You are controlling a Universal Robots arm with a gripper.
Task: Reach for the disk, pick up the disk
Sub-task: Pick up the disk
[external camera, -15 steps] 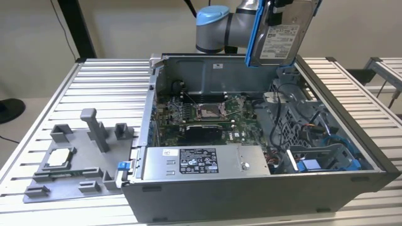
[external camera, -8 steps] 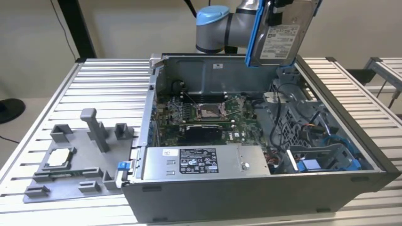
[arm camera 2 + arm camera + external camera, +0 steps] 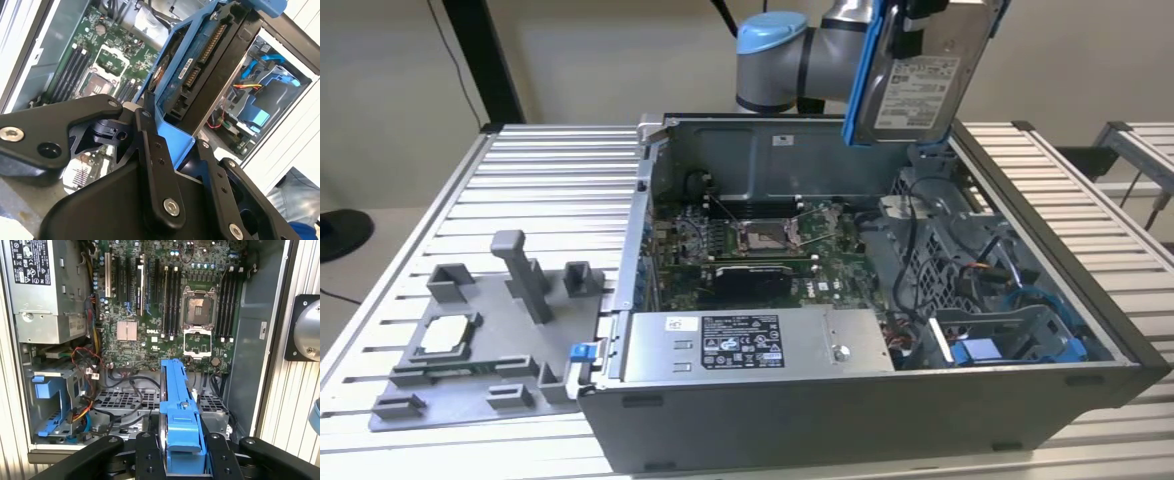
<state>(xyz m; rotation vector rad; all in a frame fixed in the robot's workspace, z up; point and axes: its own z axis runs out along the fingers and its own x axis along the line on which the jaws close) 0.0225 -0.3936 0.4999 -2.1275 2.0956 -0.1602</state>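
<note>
disk: the disk (image 3: 923,75) is up in the air, clear of the computer case (image 3: 854,420), hanging above the case's far rim toward the exterior view's right. Nothing under it is touching it as far as I can tell.

claw: the gripper (image 3: 182,452) is clamped on the disk, one black finger (image 3: 149,455) on each flat side, pinching across the thin dimension. So it's grasping, not released.

which way it lies: the disk sits right between the fingers and runs straight out past the fingertips, away from the wrist. No reach left to make, the thing is already in the claw.

long axis: in the exterior view it hangs close to upright, tipped a little, white label facing the camera and the blue bracket (image 3: 867,70) running down the edge on the exterior view's left. In the first wrist view the blue bracket strip lines up with the gripper's own axis, pointing at the motherboard (image 3: 165,305) below.

connector end: in the second wrist view the connector edge of the disk (image 3: 200,70) is the end farthest from the fingers, so the grip looks to be on the opposite end.

drive bay: the blue drive cage (image 3: 1001,345) is down at the case's near corner on the exterior view's right, well apart from the disk.

my take: the pickup looks basically done; the grip reads centred, not skewed.
</note>
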